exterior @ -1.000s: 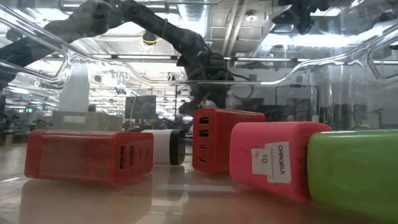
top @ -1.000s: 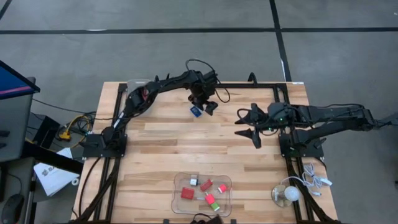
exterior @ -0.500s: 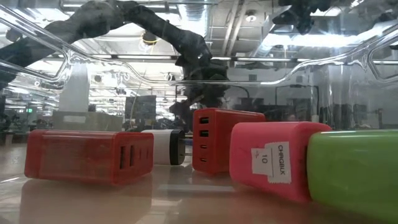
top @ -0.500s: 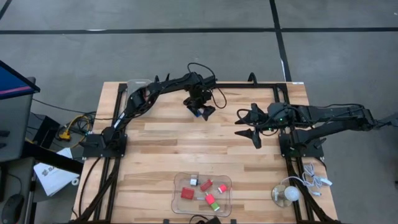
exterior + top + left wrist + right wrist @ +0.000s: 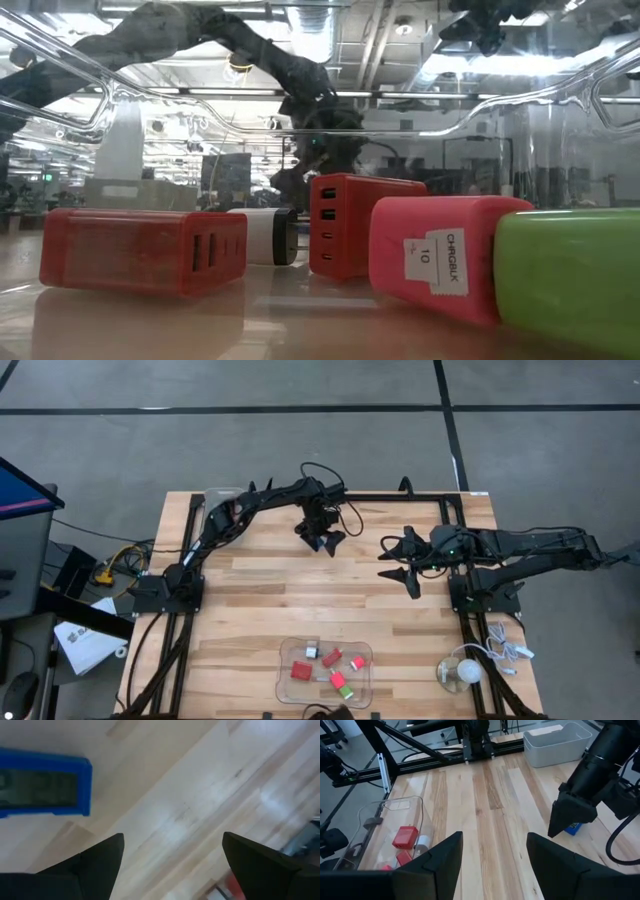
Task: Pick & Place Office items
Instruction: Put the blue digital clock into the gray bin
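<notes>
A blue piece with a dark centre (image 5: 40, 782) lies flat on the wooden table near the far edge, also seen as a blue piece (image 5: 574, 828). My left gripper (image 5: 170, 855) hangs open just above the table, slanting down, with the blue piece off to one side of its fingers and outside the gap. In the high view my left gripper (image 5: 321, 540) hides that piece. My right gripper (image 5: 398, 563) waits open in the air at mid right. Red blocks (image 5: 301, 670), a white bit and a green bit lie in a clear tray (image 5: 325, 652).
The clear tray stands at the near edge, and the low view looks through it at red blocks (image 5: 140, 250) and a green piece (image 5: 570, 275). A white bulb with its cable (image 5: 462, 672) lies at the near right corner. A white bin (image 5: 560, 740) stands at the far left.
My left gripper has sunk toward the table and tipped steeper, rolling a little, and now stands over the blue piece, which showed beside it before. Its fingers have stayed open. The blue piece has not moved.
</notes>
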`<state>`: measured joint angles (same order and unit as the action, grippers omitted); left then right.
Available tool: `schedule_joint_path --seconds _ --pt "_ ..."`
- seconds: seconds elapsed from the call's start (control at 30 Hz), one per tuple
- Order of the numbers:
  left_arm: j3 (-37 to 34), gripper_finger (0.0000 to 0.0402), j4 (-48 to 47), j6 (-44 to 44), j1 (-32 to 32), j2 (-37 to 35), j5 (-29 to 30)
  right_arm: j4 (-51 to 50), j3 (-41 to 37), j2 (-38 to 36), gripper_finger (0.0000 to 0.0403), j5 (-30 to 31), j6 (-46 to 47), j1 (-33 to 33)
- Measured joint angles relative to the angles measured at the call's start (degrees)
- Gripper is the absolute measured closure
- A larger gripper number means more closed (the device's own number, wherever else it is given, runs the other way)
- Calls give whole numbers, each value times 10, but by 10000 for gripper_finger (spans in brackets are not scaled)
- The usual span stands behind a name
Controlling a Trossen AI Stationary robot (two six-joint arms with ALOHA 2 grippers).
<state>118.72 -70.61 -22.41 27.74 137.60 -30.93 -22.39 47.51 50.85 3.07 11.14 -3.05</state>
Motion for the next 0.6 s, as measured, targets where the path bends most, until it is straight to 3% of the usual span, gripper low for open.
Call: schedule_joint_path --seconds 0.1,0.43,0.6 --pt "-1 66 -17 -4 4 0 -37 -1 0 0 188 0 0 0" --pt "-33 66 -13 3 3 0 -39 -10 0 0 188 0 -10 0" --pt "-34 66 -98 73 -18 -16 -37 -20 0 0 188 0 -7 -6"
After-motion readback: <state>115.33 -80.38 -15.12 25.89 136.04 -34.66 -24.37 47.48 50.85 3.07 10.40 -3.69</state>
